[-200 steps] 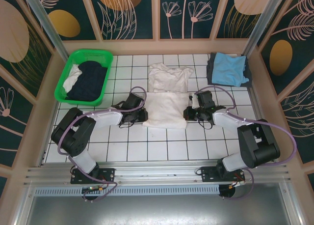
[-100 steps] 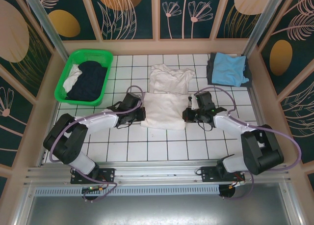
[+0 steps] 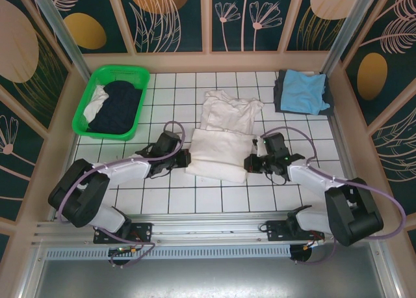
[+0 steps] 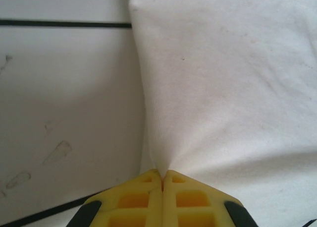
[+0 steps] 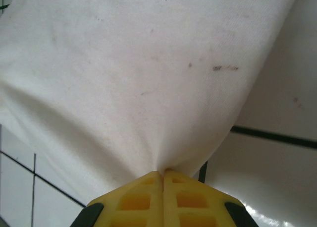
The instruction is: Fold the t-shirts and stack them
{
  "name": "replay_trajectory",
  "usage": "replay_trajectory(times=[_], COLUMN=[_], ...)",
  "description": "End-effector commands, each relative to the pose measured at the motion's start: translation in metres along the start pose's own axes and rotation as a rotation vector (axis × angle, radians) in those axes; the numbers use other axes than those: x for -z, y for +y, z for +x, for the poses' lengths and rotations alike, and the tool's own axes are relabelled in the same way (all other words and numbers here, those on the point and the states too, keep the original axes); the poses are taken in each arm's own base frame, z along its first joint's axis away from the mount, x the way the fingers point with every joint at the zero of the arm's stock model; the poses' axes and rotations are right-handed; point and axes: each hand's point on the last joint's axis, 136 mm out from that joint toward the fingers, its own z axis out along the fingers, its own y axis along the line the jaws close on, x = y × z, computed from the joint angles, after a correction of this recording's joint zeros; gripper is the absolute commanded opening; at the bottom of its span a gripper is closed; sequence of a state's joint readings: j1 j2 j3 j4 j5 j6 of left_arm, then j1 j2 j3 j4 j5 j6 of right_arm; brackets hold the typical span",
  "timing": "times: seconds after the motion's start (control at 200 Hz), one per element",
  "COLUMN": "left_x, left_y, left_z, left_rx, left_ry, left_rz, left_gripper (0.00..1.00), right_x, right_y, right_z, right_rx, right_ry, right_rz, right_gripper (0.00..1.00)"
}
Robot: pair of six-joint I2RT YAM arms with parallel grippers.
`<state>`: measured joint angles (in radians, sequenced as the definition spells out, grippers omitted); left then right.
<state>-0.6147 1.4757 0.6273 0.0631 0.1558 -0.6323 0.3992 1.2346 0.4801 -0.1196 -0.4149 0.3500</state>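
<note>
Both grippers have drawn the large white soft-cloth t-shirt (image 3: 218,156) toward the near edge of the white tiled table (image 3: 195,200) since a second ago. Its front panel now sits closer to the arm bases and slightly askew.

The white shirt lies mid-table, doubled over. A smooth rectangular panel is in front, with a rumpled part with sleeves behind it.

The left gripper (image 3: 186,159) is pinched tight on the panel's left edge. In the left wrist view its yellow fingers (image 4: 143,197) meet, with the cloth (image 4: 223,88) gathered to a point between them.

The right gripper (image 3: 250,162) is clamped the same way on the right edge (image 5: 162,176). There the stretched fabric (image 5: 124,63) shows a few faint dark specks.

At the far right corner the light blue folded t-shirt (image 3: 303,90) rests on the dark grey t-shirt (image 3: 280,95), unmoved. The dark navy t-shirt (image 3: 118,106) lies as before in the green plastic slotted basket (image 3: 114,70) at far left.
</note>
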Motion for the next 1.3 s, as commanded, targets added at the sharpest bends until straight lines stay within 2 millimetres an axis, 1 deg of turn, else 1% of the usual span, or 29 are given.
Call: replay_trajectory(times=[0.0,0.065,0.13,0.245,0.265,0.305,0.365,0.4,0.445,0.48,0.54,0.641,0.686,0.791,0.841,1.031,1.121,1.196,1.216,1.261,1.291], left_x=[0.011,0.014,0.014,0.008,0.007,0.005,0.004,0.003,0.002,0.001,0.000,-0.001,-0.001,0.000,0.001,0.003,0.010,0.015,0.016,0.018,0.018], left_y=[-0.014,-0.016,-0.016,-0.016,-0.016,-0.017,-0.016,-0.016,-0.016,-0.017,-0.019,-0.023,-0.023,-0.017,-0.016,-0.016,-0.024,-0.022,-0.020,-0.018,-0.015], left_z=[-0.010,-0.010,-0.008,-0.005,-0.004,-0.003,0.000,0.002,0.003,0.006,0.012,0.021,0.025,0.031,0.033,0.040,0.039,0.038,0.038,0.039,0.040], left_rx=[-0.033,-0.040,-0.050,-0.052,-0.050,-0.051,-0.049,-0.050,-0.052,-0.052,-0.047,-0.029,-0.027,-0.016,-0.009,0.033,0.064,0.084,0.087,0.094,0.098], left_ry=[-0.070,-0.080,-0.075,-0.050,-0.048,-0.042,-0.033,-0.027,-0.021,-0.014,0.012,0.040,0.051,0.059,0.060,0.062,0.029,0.001,-0.005,-0.016,-0.019], left_rz=[0.074,0.092,0.094,0.099,0.102,0.111,0.115,0.117,0.122,0.128,0.154,0.195,0.202,0.181,0.179,0.187,0.248,0.243,0.238,0.230,0.221], left_gripper=[0.00,0.00,0.00,0.00,0.00,0.00,0.00,0.00,0.00,0.00,0.00,0.00,0.00,0.00,0.00,0.00,0.00,0.00,0.01,0.07,0.09], right_x=[0.006,0.008,0.010,0.007,0.007,0.008,0.012,0.015,0.018,0.019,0.017,0.008,0.004,-0.009,-0.015,-0.040,-0.048,-0.054,-0.056,-0.060,-0.062], right_y=[0.014,0.020,0.019,0.008,0.006,0.002,0.003,0.002,0.000,-0.006,-0.018,-0.029,-0.028,-0.026,-0.025,-0.039,-0.043,-0.042,-0.042,-0.042,-0.042], right_z=[0.008,0.011,0.012,0.015,0.015,0.014,0.007,0.000,-0.010,-0.018,-0.030,-0.055,-0.068,-0.095,-0.107,-0.146,-0.160,-0.170,-0.173,-0.177,-0.180], right_rx=[-0.050,-0.095,-0.149,-0.168,-0.171,-0.185,-0.194,-0.200,-0.203,-0.212,-0.226,-0.229,-0.224,-0.210,-0.201,-0.162,-0.151,-0.138,-0.133,-0.129,-0.125], right_ry=[-0.020,-0.027,-0.021,0.017,0.019,0.020,0.007,-0.015,-0.049,-0.072,-0.094,-0.121,-0.126,-0.131,-0.130,-0.113,-0.113,-0.114,-0.111,-0.101,-0.096], right_rz=[-0.102,-0.172,-0.215,-0.149,-0.137,-0.118,-0.120,-0.119,-0.110,-0.086,-0.039,-0.024,-0.043,-0.083,-0.089,-0.032,-0.027,-0.042,-0.047,-0.048,-0.047], right_gripper=[0.00,0.00,0.00,0.00,0.02,0.14,0.19,0.26,0.39,0.43,0.43,0.42,0.40,0.36,0.35,0.33,0.32,0.32,0.32,0.33,0.34])
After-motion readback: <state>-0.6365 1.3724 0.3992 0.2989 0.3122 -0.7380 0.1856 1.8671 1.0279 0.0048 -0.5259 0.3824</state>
